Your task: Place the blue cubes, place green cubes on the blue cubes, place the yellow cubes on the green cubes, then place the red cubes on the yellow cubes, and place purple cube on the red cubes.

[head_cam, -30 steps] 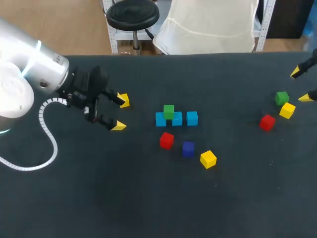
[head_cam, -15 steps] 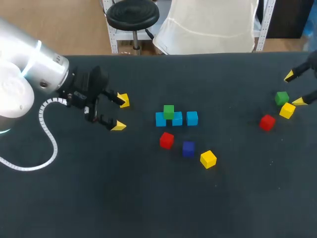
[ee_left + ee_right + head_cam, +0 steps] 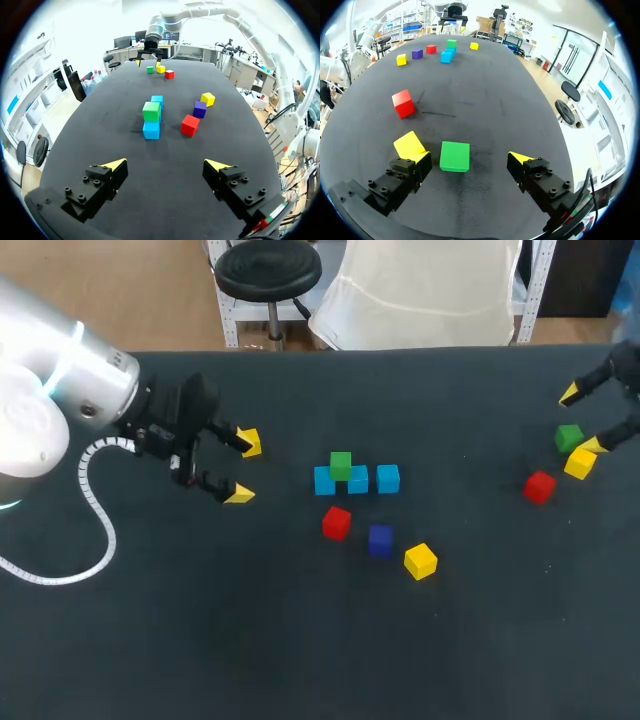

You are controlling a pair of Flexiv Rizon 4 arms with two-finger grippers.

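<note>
Right gripper [image 3: 470, 160]: wide open, green cube [image 3: 455, 156] between fingers, yellow cube [image 3: 410, 144] beside one finger. Left gripper [image 3: 166, 163]: wide open, blue cubes [image 3: 151, 130] ahead.

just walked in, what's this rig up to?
Stacking cubes by colour. Three blue cubes sit in a row in the middle with one stacked green cube on top. The right end effector is open, with a second green cube between its fingers, beside a yellow cube and a red cube. The left end effector is open, empty, left of the row.
</note>
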